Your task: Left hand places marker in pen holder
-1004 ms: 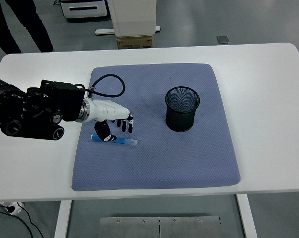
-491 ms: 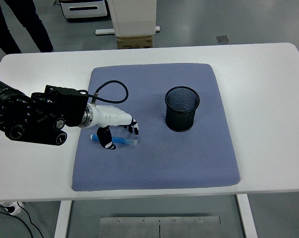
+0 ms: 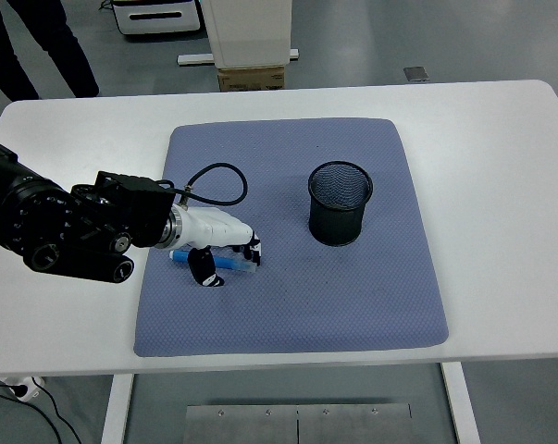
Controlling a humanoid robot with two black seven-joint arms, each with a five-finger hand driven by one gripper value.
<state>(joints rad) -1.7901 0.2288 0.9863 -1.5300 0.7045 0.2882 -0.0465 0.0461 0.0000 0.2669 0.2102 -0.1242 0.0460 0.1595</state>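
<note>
The left robot hand (image 3: 225,252) is curled down over the marker (image 3: 216,262), fingers closing around it. The marker is a slim blue stick lying flat on the mat (image 3: 297,296) beneath the palm. The black mesh pen holder (image 3: 340,203) stands upright well to the hand's right.

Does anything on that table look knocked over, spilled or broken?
Nothing stands out. The pen holder stands upright on the blue mat, and the marker lies flat under the left hand, whose fingers curl around it.
</note>
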